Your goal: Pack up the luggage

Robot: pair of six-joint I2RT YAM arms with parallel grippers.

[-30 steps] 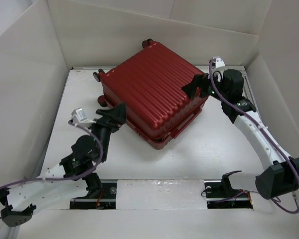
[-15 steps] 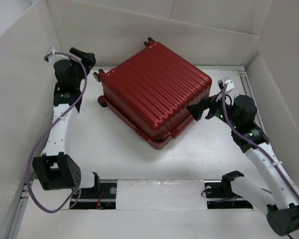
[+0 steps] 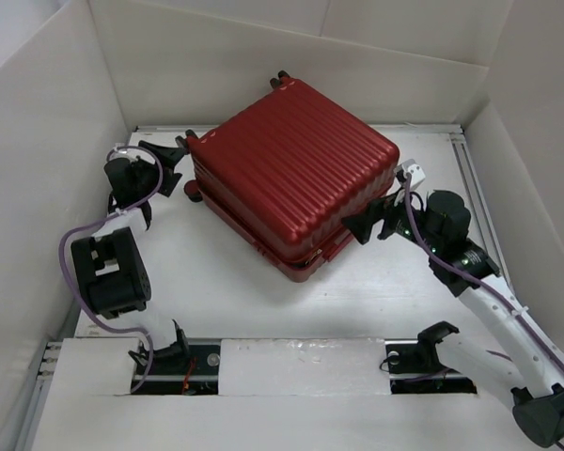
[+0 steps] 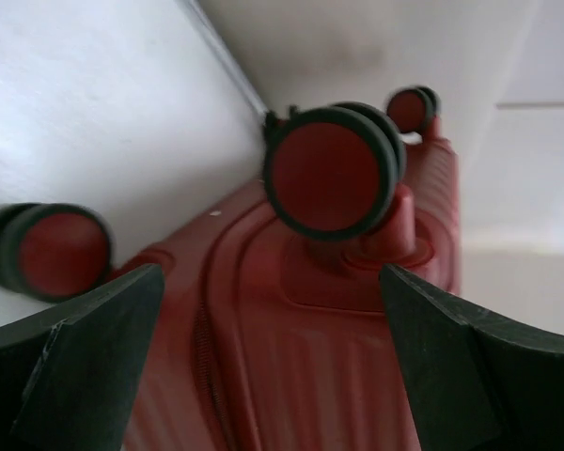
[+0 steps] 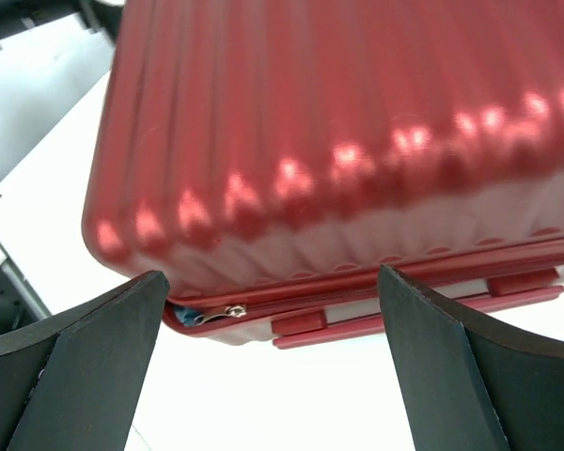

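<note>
Now left pincer (image 3: 167,163) and right pincer (image 3: 362,225) flank the suitcase (image 3: 296,169).
Both gape, empty, likely to steady it on the bench (image 3: 216,277).

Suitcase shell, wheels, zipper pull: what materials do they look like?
Luggage shell: hard moulded plastic, probably polycarbonate or ABS. It is glossy dark red and ribbed, with sharp highlights along the ribs.
Wheels: red plastic hubs with matte black tyres, likely rubber or soft plastic.
Zipper pull: looks like metal, silvery, but too small to be sure.
</note>
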